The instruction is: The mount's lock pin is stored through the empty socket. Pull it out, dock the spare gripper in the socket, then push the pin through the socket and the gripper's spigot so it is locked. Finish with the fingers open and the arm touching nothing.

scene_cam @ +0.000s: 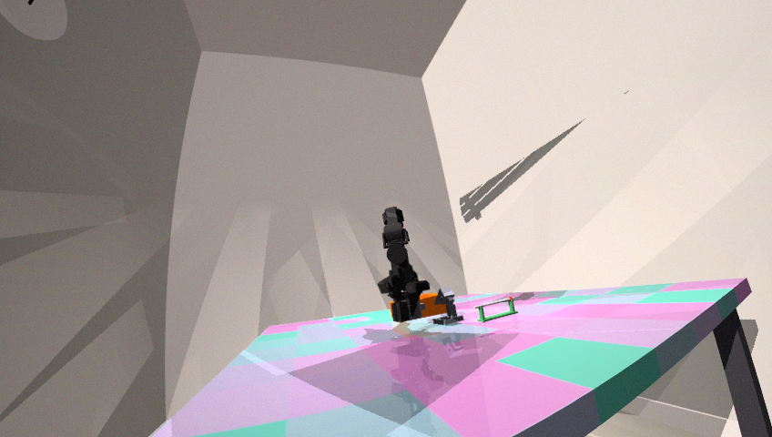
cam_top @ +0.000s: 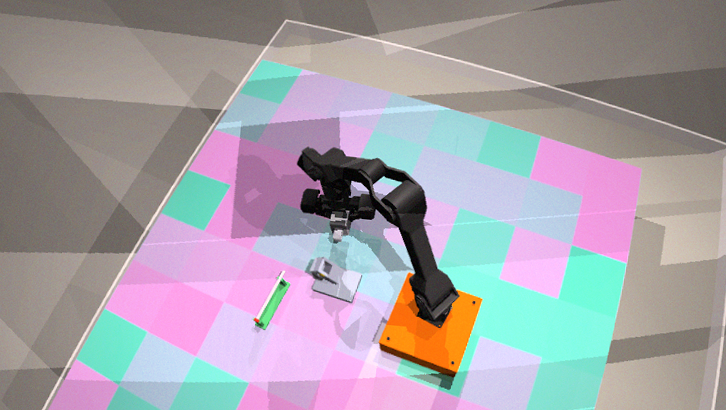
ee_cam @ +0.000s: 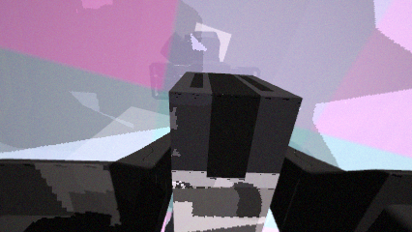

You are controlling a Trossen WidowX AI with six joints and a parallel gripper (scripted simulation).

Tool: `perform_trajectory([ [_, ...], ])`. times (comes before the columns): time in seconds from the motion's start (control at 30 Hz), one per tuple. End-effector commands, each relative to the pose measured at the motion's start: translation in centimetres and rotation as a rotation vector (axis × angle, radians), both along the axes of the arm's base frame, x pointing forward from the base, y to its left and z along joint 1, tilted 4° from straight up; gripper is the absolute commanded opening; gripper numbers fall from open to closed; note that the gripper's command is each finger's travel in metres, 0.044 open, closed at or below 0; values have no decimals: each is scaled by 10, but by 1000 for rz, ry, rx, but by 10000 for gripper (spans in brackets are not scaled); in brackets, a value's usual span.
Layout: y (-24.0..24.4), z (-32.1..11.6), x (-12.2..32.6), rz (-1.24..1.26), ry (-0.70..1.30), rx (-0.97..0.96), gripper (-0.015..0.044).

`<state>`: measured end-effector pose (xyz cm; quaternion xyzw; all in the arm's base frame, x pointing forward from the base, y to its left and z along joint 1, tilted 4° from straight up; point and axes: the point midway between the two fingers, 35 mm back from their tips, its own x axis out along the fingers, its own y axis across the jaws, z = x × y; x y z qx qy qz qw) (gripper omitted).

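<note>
My gripper (cam_top: 338, 205) (scene_cam: 404, 290) (ee_cam: 216, 134) is shut on the dark spare gripper (ee_cam: 232, 130) (scene_cam: 401, 311), which hangs just above the table. Its pale spigot end (cam_top: 337, 235) points toward the mount in the top view. The grey mount (cam_top: 343, 289) (scene_cam: 448, 320) stands on the table, with its tilted socket (cam_top: 323, 266) (scene_cam: 446, 295) raised on a post. No pin shows through the socket. The white lock pin (cam_top: 271, 296) (scene_cam: 498, 301) with a red end lies along the top of the green rack (cam_top: 272, 309) (scene_cam: 499, 316), apart from the mount. The fingertips are partly hidden.
The orange base block (cam_top: 431, 340) (scene_cam: 433, 305) carries the arm, to the right of the mount in the top view. The green rack is on the mount's other side. The table (cam_top: 551, 209) (scene_cam: 573, 360) has coloured tiles and patchy shadows.
</note>
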<state>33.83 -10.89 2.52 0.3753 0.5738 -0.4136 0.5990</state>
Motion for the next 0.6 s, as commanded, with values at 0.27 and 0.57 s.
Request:
perform_trajectory([
  [0.27, -1, 6, -7, -317, -39, -2, 0],
  [0.57, -2, 7, -13, -547, -55, 0, 0],
])
